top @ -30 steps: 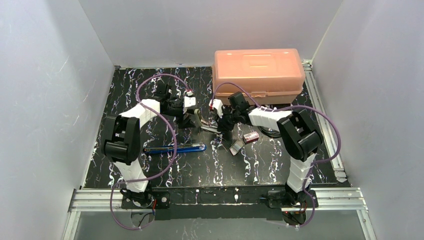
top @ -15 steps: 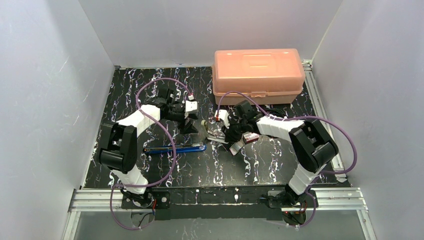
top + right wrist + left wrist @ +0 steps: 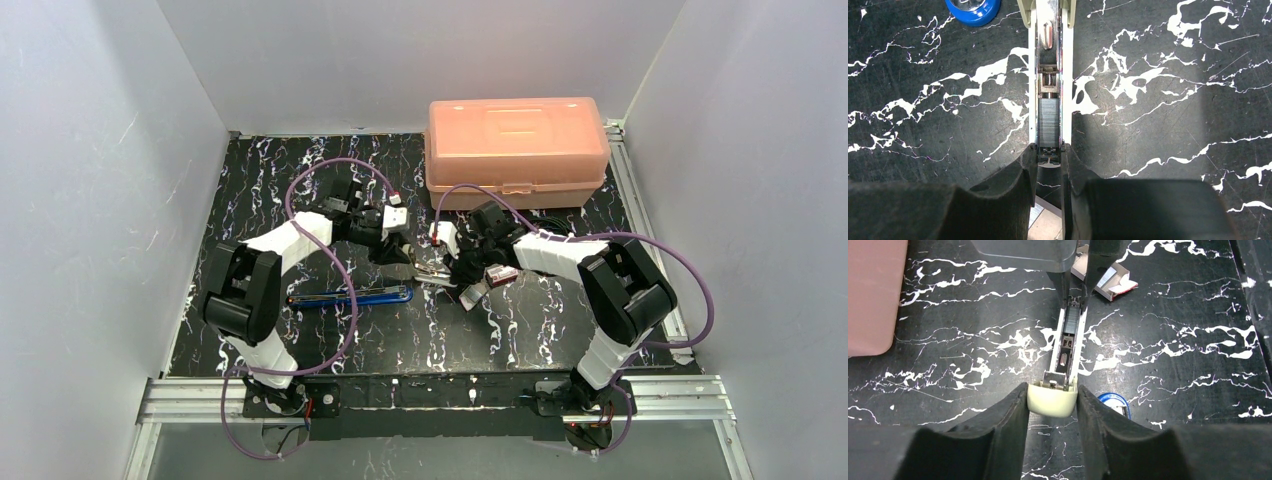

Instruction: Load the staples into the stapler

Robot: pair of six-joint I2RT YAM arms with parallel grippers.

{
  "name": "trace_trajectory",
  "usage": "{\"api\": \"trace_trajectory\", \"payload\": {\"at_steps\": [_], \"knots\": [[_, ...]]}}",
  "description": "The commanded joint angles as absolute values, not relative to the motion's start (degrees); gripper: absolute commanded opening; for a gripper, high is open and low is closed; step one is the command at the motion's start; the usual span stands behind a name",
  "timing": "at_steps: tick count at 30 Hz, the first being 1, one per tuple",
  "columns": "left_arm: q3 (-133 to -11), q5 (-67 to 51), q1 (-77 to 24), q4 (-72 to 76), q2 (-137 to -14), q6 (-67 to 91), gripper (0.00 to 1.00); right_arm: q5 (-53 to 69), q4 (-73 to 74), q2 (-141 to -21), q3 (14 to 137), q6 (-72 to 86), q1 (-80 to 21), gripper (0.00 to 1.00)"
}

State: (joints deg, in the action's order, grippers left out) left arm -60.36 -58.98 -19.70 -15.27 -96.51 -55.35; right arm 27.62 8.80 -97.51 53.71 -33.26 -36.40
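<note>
The stapler [image 3: 430, 270] lies open on the black marbled table between my two grippers. In the left wrist view my left gripper [image 3: 1052, 395] is shut on the stapler's [image 3: 1065, 350] cream rear end. In the right wrist view my right gripper [image 3: 1049, 152] is shut on the front end of the stapler's [image 3: 1048, 50] metal channel. A silvery strip of staples [image 3: 1049, 122] lies in that channel just in front of the right fingers, and it also shows in the left wrist view [image 3: 1071, 320]. The red staple box [image 3: 501, 273] and its pale tray [image 3: 472, 292] lie beside the right gripper [image 3: 458, 270].
An orange toolbox [image 3: 516, 150] stands at the back right, close behind the right arm. A blue pen-like tool [image 3: 350, 297] lies left of the stapler, its round end near the left fingers [image 3: 1113, 404]. White walls enclose the table.
My left gripper has moved right and nearer and now grips the stapler's rear end. My right gripper moved nearer and lower a second ago and has since stayed on the front end.
</note>
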Motion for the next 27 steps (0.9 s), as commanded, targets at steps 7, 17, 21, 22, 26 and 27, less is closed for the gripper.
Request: {"api": "trace_trajectory", "payload": {"at_steps": [7, 17, 21, 22, 26, 27], "knots": [[-59.0, -59.8, -23.0, -11.5, -97.0, -47.8, 0.13, 28.6, 2.4, -96.5, 50.2, -32.8, -36.1, 0.13], [-58.3, -53.0, -27.2, -3.3, -98.6, -31.6, 0.07, 29.6, -7.4, -93.3, 44.6, -28.4, -35.0, 0.15], [-58.2, -49.5, -29.4, -3.2, -99.0, -30.8, 0.06, 29.6, -9.6, -93.2, 43.4, -25.7, -34.3, 0.16], [-58.1, -48.9, -29.8, -3.2, -99.2, -30.7, 0.06, 29.6, -10.3, -93.1, 43.1, -25.0, -34.1, 0.16], [-58.0, -46.1, -31.5, -3.4, -99.7, -30.4, 0.05, 29.1, -13.1, -93.0, 42.1, -22.3, -33.7, 0.16], [-57.9, -45.8, -31.9, -3.4, -99.8, -30.4, 0.05, 29.1, -13.5, -93.1, 41.9, -22.0, -33.7, 0.16]]}}
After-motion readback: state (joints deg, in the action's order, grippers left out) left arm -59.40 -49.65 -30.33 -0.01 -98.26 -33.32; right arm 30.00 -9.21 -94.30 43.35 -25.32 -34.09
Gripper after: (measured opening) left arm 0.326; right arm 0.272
